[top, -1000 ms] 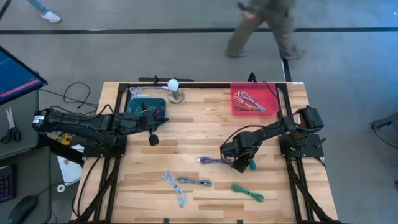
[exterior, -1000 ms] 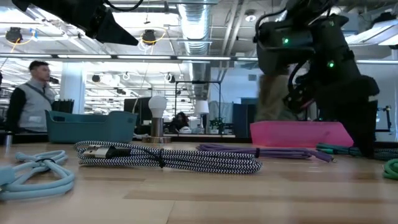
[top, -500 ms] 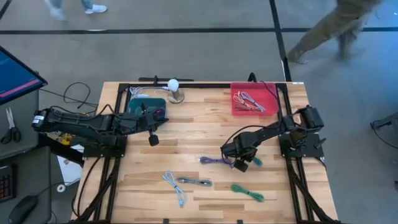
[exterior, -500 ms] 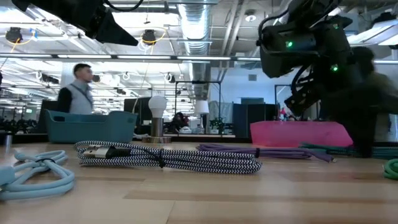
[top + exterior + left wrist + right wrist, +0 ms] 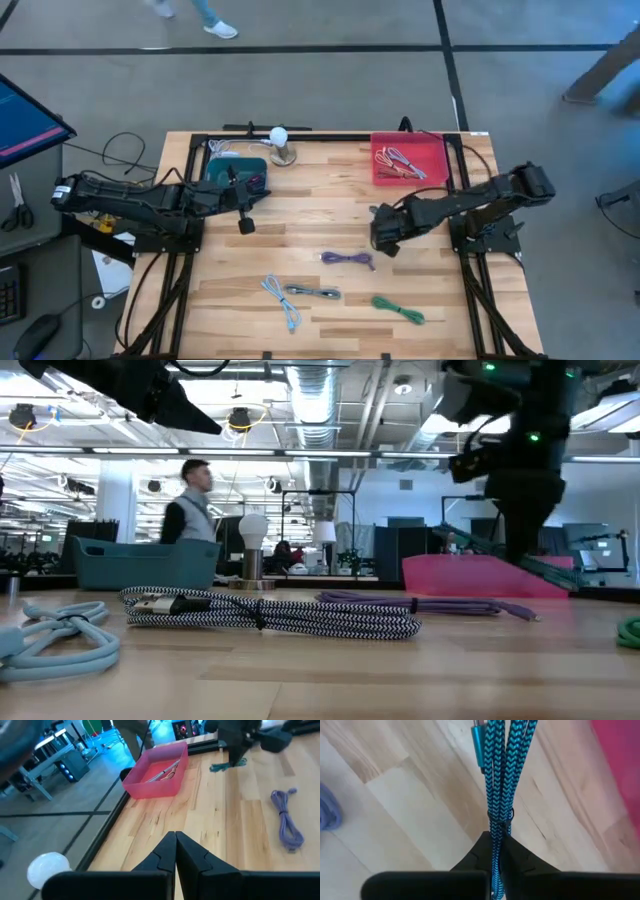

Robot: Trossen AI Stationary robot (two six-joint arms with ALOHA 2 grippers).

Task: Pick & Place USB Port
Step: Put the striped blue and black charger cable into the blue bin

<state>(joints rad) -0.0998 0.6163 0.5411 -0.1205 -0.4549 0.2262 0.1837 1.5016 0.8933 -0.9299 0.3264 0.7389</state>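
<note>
The right gripper is clenched on a bundled teal braided USB cable, whose strands run out between the dark fingers and hang over the wooden table, lifted clear of the boards. In the high view this gripper hovers just in front of the pink tray, on the side toward the table's middle, and the left wrist view shows the teal cable dangling beside that tray. The pink tray already holds a few coiled cables. A purple cable lies on the table near the right gripper, farther from the pink tray. Beyond it, well apart from the tray, lie a green cable, a black-and-white braided cable and a light blue cable. The left gripper waits across the table from the pink tray, beside a teal bin, its fingers pressed together on nothing. A light bulb on a stand sits between the teal bin and the pink tray.
</note>
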